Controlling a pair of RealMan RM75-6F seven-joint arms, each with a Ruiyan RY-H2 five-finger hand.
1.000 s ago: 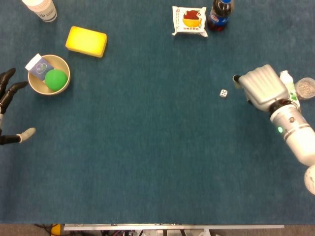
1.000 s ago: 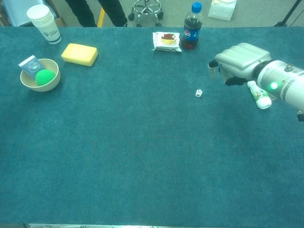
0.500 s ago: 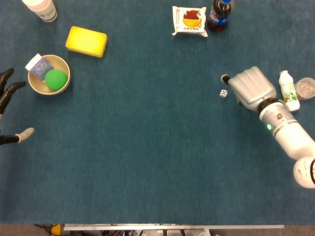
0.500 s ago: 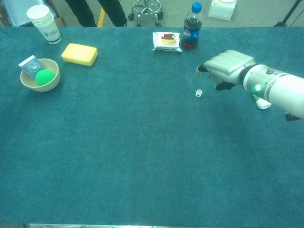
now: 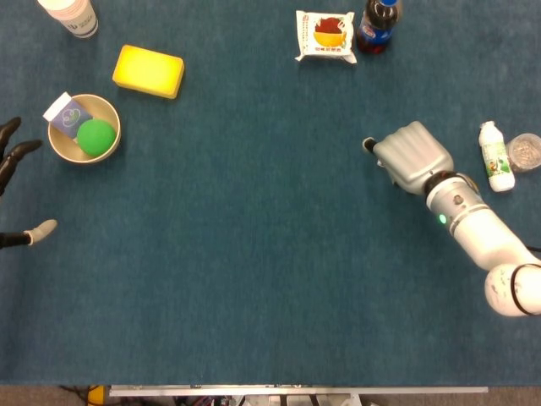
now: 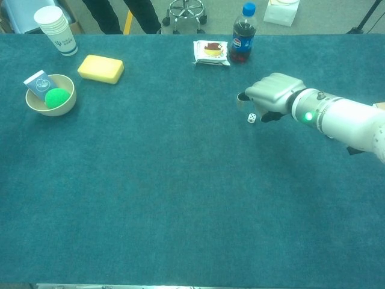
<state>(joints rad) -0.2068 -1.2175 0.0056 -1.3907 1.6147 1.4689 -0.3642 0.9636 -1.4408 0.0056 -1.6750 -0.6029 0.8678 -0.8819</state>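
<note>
My right hand [image 5: 412, 156] hovers palm down over the right half of the blue table [image 5: 254, 254], fingers bent downward and holding nothing. A small white die [image 6: 252, 118] lies on the cloth just under the front of that hand [image 6: 272, 96], close to its dark thumb; in the head view the hand hides the die. Only the dark, spread fingers of my left hand [image 5: 12, 161] show at the far left edge, empty and near a tan bowl [image 5: 61, 150]. The chest view does not show the left hand.
The bowl holds a green ball [image 5: 95, 136] and a small blue-white carton [image 5: 66, 114]. A yellow sponge [image 5: 149, 71] and stacked paper cups [image 5: 70, 15] sit at the back left. A snack packet [image 5: 325, 35] and cola bottle [image 5: 376, 25] stand at the back. A small white bottle [image 5: 495, 156] lies right.
My right hand has moved left, away from the small white bottle, and now covers the die in the head view. The left hand has barely shifted.
</note>
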